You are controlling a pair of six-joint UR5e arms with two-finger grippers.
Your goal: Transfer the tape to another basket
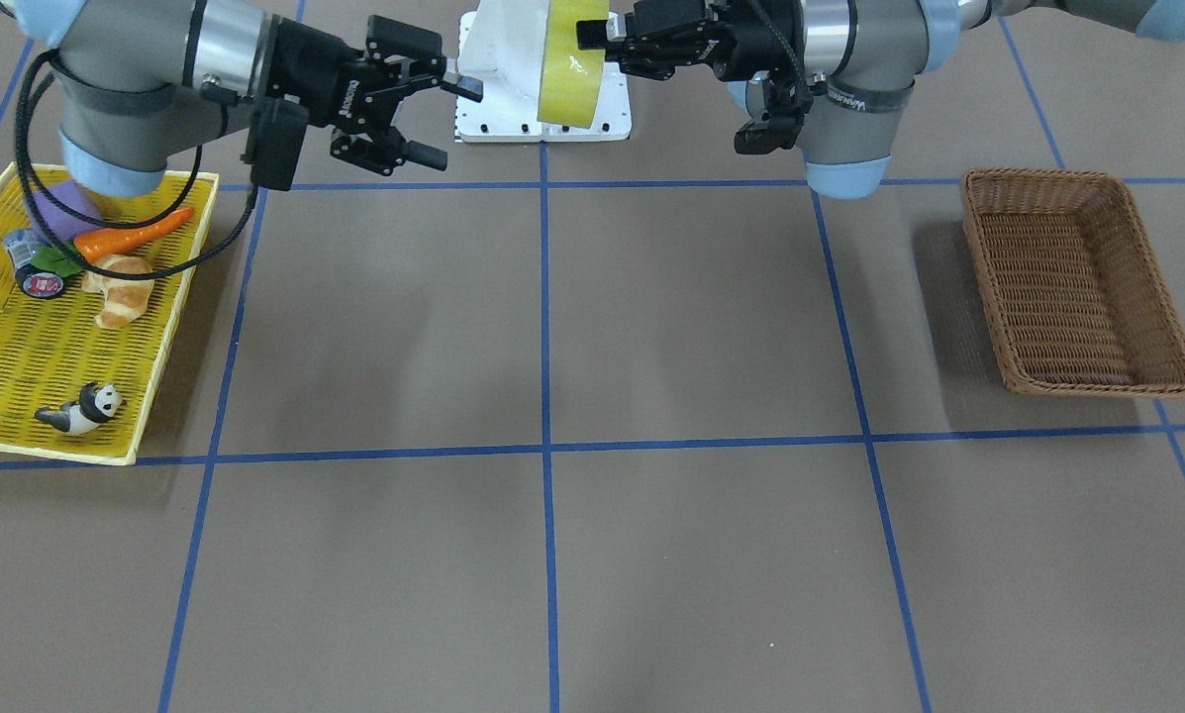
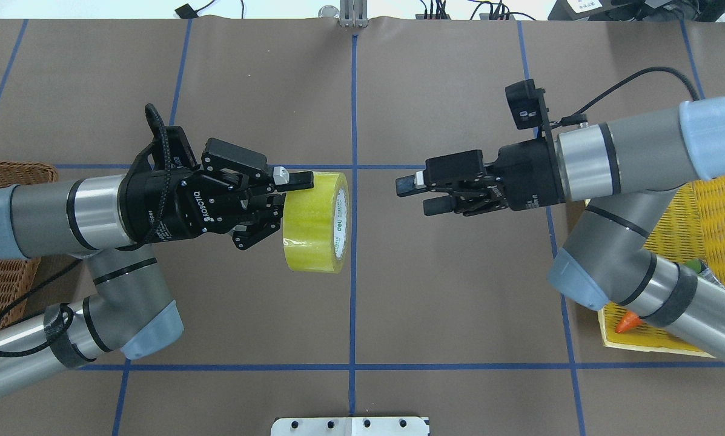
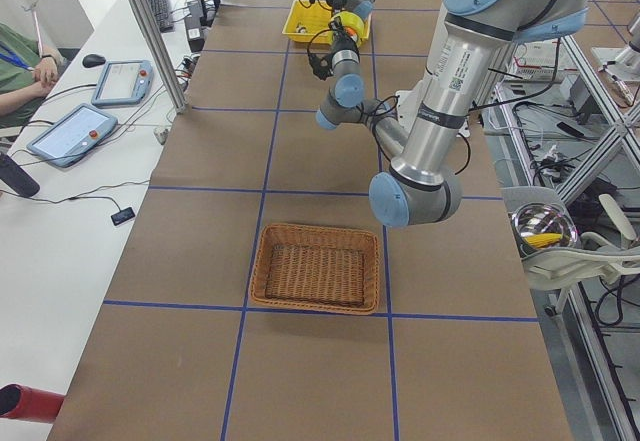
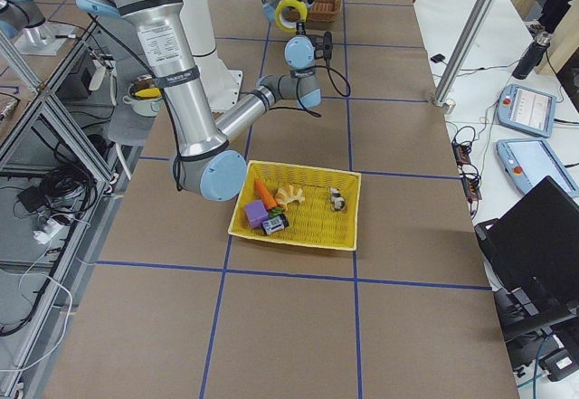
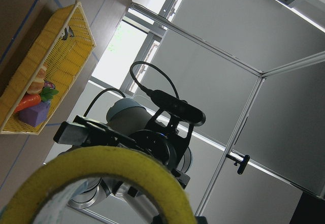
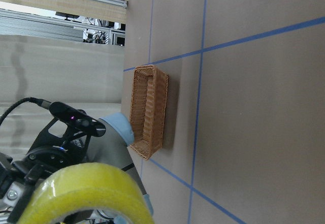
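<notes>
Tape (image 2: pixel 311 225) marked "deli" hangs in left pincer (image 2: pixel 289 191).

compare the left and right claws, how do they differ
The left claw is shut on the tape; the right claw is open and empty. The left claw is nearer the wicker basket, the right claw nearer the yellow basket. Both face each other above the table.

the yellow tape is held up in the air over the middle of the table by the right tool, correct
No: the left tool holds the tape in the air over the middle of the table. The right tool is open and apart from it. The overhead exterior view shows this.
</notes>
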